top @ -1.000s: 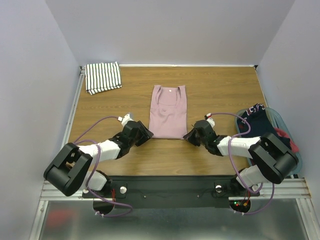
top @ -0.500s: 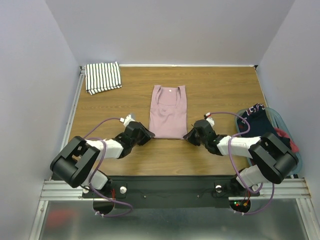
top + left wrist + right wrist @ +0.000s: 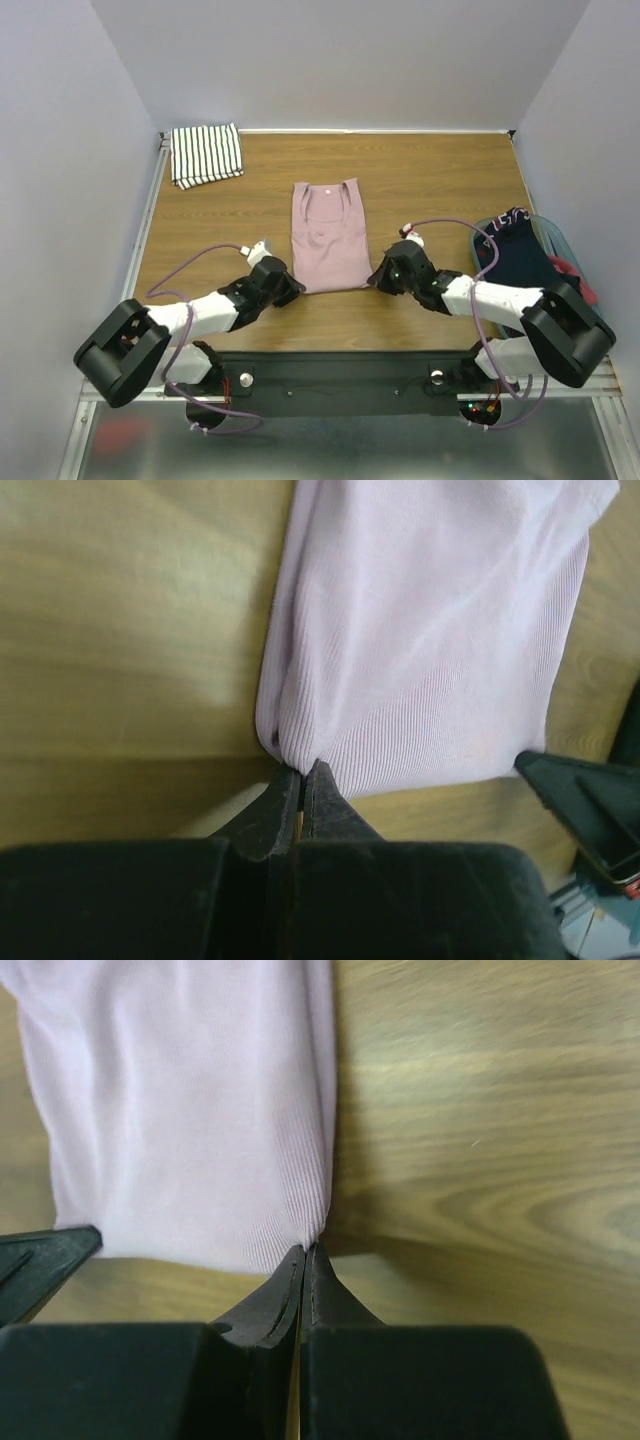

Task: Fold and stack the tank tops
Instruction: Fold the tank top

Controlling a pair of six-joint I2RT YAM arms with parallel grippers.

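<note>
Folded striped tank top (image 3: 207,154) at the 10 o'clock corner of the table (image 3: 440,175); left gripper (image 3: 289,290) clenched on the 7 o'clock hem corner of the pink tank top (image 3: 325,235), flat mid-table; right gripper (image 3: 378,280) clenched on its 5 o'clock corner.

A robot lab booth. Plain walls (image 3: 340,60) box in a wooden surface (image 3: 440,170), arms (image 3: 200,315) bolted to a metal rail (image 3: 120,380)

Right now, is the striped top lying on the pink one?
No, the striped top lies folded at the far left corner of the table, apart from the pink top.
</note>
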